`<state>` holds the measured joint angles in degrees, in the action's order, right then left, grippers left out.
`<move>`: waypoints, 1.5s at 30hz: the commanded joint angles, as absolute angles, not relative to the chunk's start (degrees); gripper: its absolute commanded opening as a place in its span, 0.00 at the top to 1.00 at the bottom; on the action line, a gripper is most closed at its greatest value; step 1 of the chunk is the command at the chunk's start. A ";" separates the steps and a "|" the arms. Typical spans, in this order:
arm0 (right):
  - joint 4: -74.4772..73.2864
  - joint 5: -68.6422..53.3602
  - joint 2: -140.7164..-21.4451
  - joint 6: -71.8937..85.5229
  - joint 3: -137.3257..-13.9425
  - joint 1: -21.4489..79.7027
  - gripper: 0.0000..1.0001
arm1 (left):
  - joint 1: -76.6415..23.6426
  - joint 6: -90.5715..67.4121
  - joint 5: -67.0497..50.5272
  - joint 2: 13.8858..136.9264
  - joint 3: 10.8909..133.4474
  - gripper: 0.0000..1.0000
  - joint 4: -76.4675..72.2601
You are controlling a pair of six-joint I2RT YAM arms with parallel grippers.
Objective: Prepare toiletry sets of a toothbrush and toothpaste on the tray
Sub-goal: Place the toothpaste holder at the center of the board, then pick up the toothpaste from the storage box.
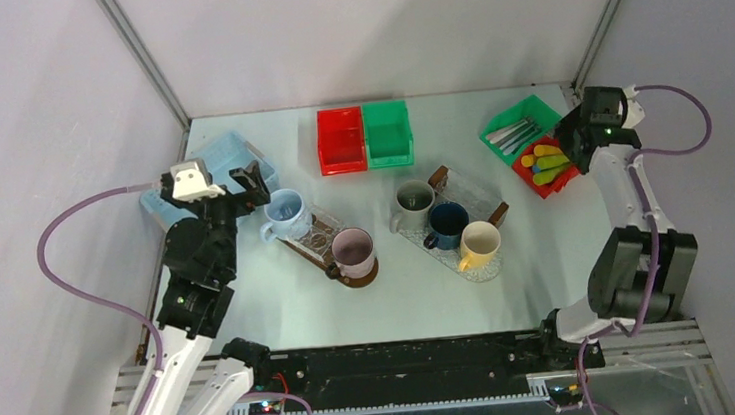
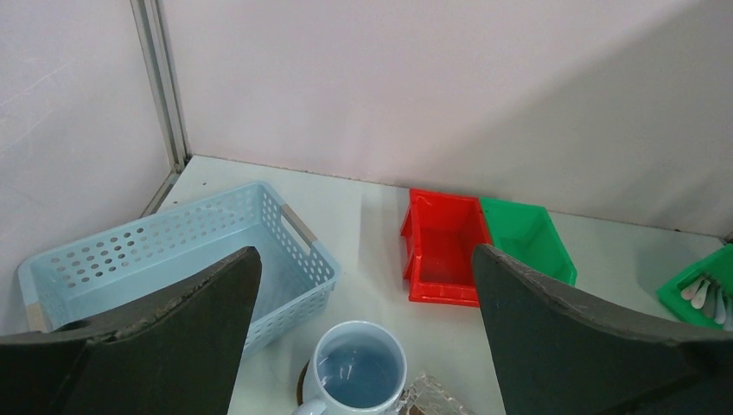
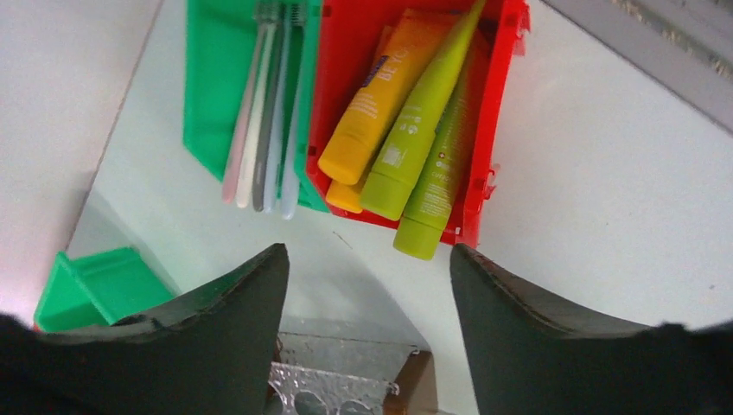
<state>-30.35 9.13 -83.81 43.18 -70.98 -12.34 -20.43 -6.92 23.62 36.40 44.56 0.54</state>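
In the red bin (image 3: 494, 156) — orange and lime tubes (image 3: 406, 130); just beside it, toothbrushes (image 3: 259, 121) in a green bin (image 3: 203, 86). Near it, right gripper (image 3: 367, 255), fingers apart (nothing between) — well away, left gripper (image 2: 365, 255), spread wide.

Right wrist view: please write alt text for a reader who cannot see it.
A red plastic bin holds soft orange and lime green tubes, with pale slim toothbrushes lying in a green plastic bin beside it. The right hand stands open and empty at the bottom edge.
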 commanded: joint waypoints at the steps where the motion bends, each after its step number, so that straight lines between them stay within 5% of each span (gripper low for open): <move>1: -32.46 11.51 -88.86 51.18 -73.86 -13.93 0.31 | -20.01 -5.98 23.56 36.69 45.02 0.02 -0.37; 9: -29.34 8.84 -95.22 54.94 -73.87 -15.46 0.41 | -20.03 -6.06 22.92 37.28 45.52 0.02 0.99; 28: -27.51 5.84 -107.88 57.83 -75.48 -15.56 0.45 | -19.93 -6.17 22.33 38.23 45.77 0.02 1.66; 45: -30.78 6.71 -96.94 53.94 -75.50 -16.43 0.94 | -19.95 -6.15 22.17 38.24 45.79 0.02 1.71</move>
